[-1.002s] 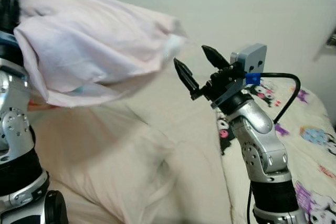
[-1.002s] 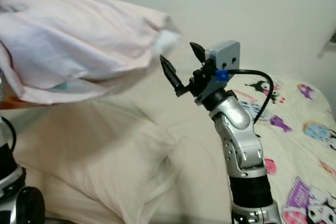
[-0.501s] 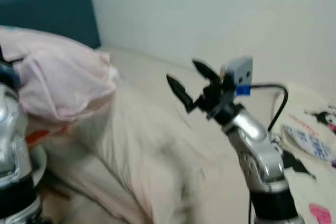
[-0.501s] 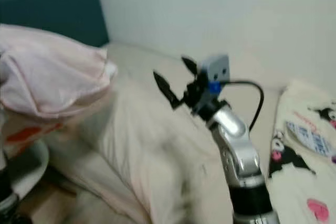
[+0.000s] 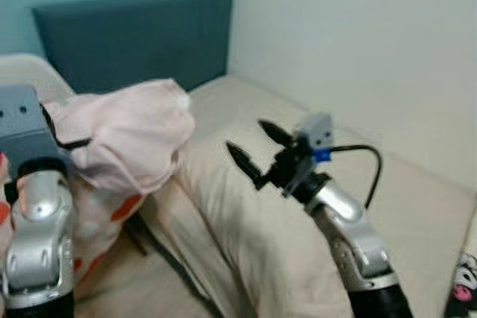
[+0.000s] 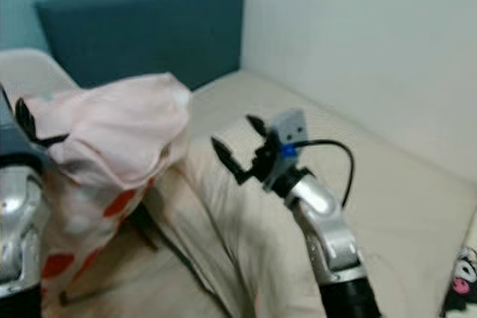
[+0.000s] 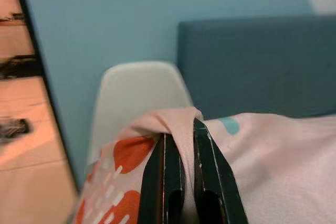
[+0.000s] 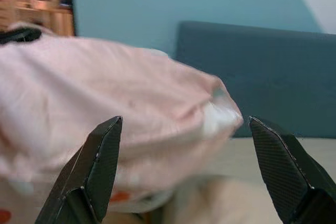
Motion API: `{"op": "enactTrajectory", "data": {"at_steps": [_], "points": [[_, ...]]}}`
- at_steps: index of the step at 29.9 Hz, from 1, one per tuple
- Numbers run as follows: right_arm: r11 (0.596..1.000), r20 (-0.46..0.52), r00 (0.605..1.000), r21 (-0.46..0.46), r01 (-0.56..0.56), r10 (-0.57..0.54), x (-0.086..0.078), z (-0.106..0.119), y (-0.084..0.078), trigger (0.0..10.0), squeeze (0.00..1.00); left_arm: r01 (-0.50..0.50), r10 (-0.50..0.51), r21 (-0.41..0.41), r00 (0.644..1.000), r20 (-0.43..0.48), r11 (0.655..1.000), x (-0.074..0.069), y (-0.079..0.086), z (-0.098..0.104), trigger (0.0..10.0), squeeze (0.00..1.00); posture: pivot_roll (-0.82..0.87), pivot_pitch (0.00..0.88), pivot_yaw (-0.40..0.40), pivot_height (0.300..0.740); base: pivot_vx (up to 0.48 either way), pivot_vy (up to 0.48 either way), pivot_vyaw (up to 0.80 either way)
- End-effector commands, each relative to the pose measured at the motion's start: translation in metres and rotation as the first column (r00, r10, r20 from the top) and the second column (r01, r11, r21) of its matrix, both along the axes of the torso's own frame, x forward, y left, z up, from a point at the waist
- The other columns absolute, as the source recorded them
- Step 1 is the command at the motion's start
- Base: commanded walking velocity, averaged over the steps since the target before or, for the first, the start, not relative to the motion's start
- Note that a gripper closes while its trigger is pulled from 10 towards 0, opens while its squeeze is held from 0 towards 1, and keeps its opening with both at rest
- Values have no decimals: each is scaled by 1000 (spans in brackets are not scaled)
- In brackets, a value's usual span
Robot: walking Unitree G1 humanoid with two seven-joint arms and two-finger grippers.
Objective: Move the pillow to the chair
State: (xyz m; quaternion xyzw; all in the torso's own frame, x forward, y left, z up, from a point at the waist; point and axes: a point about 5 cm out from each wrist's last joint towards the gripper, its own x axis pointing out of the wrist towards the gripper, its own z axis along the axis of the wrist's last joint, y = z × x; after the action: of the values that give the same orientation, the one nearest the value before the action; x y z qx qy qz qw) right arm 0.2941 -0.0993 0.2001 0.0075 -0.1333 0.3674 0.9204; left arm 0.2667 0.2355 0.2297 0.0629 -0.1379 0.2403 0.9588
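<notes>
The pillow [image 5: 130, 150] is pale pink with orange spots and hangs at the left, above the bed's edge. My left gripper [image 7: 181, 140] is shut on a fold of its fabric, and its wrist [image 5: 33, 184] stands upright beside it. A white chair [image 7: 139, 90] with a rounded back stands just beyond the pillow, against the blue wall; its back also peeks out at the far left [image 6: 30, 72]. Right of the pillow, over the bed, my right gripper [image 5: 246, 134] is raised and open, holding nothing and aimed toward the pillow [image 8: 105, 93].
A cream duvet [image 5: 246, 214] covers the bed below both arms. A teal headboard [image 5: 134, 35] runs behind it, with a white wall to the right. A cartoon-printed sheet [image 5: 466, 288] shows at the lower right. Wooden floor [image 7: 31, 182] lies beside the chair.
The camera has swung left, bringing the headboard and chair into view. The pillow stays in my left gripper and now hangs lower. My right gripper stays open.
</notes>
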Motion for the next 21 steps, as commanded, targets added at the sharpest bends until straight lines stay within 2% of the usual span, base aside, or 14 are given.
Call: {"op": "enactTrajectory", "data": {"at_steps": [1, 11, 15, 18, 20, 21], "points": [[1000, -2, 1000, -15, 17, -18, 1, -3, -4, 10000, 0, 5, -8, 41, 997, 81, 999, -4, -8, 16, 10000, 0, -29, 0, -81, 740, 0, 0, 788], [1000, -1, 1000, -9, 11, -11, 1, -4, -3, 10000, 0, 0, -9, 86, 994, 107, 996, -2, -12, 24, 10000, 0, -22, 0, -79, 740, 0, 0, 787], [1000, -9, 1000, -12, 14, -14, 2, -7, -1, 10000, 0, 113, -115, 35, 991, 74, 993, 5, -25, 14, 10000, 0, -27, 0, -75, 740, 0, 0, 781], [999, -28, 999, -25, 44, -45, 4, -13, -5, 10000, 0, 233, -233, -1, 972, 12, 972, 2, -47, -9, 10000, 0, -25, 0, -74, 740, 0, 0, 781], [998, -33, 998, -28, 52, -53, 4, -15, -6, 10000, 0, 257, -257, -15, 967, -2, 966, 1, -52, -15, 10000, 0, -25, 0, -74, 740, 0, 0, 781], [997, -45, 996, -30, 70, -71, 4, -19, -8, 10000, 0, 297, -298, -29, 954, -31, 955, -2, -60, -25, 10000, 0, -25, 0, -74, 740, 0, 0, 781]]}}
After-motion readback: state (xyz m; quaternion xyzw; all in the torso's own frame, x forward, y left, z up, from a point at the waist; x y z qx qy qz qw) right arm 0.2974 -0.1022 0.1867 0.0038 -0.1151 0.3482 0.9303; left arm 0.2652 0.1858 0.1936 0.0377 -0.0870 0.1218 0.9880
